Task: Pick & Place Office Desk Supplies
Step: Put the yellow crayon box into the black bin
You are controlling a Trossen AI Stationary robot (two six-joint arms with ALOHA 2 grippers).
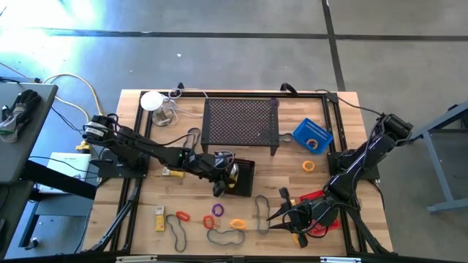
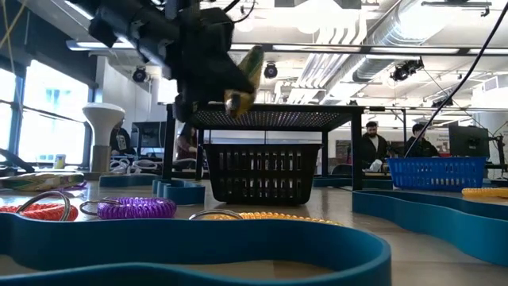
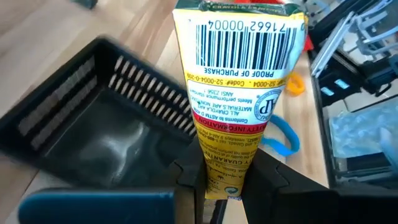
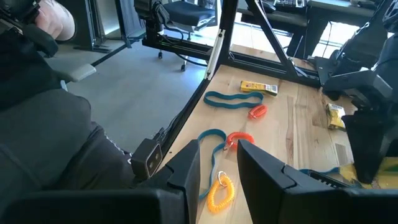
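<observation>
My left gripper (image 1: 221, 177) hangs mid-table, shut on a yellow packet (image 3: 239, 81) with a barcode. It is just above the left edge of the small black mesh basket (image 1: 245, 181). The low view shows the packet (image 2: 243, 78) well above that basket (image 2: 262, 171). My right gripper (image 4: 217, 152) hovers mostly shut near the front right, nothing between its fingers. On the table near the front lie another yellow packet (image 1: 159, 218), orange (image 1: 181, 216), purple (image 1: 218, 210) and red (image 1: 208, 220) rings, a yellow coil (image 1: 238, 223) and rubber-band loops (image 1: 223, 235). My left gripper pinches the packet's near end (image 3: 221, 177) between its two fingers. The fingers come from the table's left, slanting down, and the packet sticks up across them, barcode end (image 3: 242, 37) uppermost. The packet is lifted clear, tilted over the black basket.
The large black perforated stand (image 1: 240, 123) is at the back centre, with a blue basket (image 1: 313, 135) to its right. An orange ring (image 1: 308, 166) lies in front of the blue basket. A red basket (image 1: 320, 213) sits under my right arm. A white lamp-like thing (image 1: 152, 101) stands back left.
</observation>
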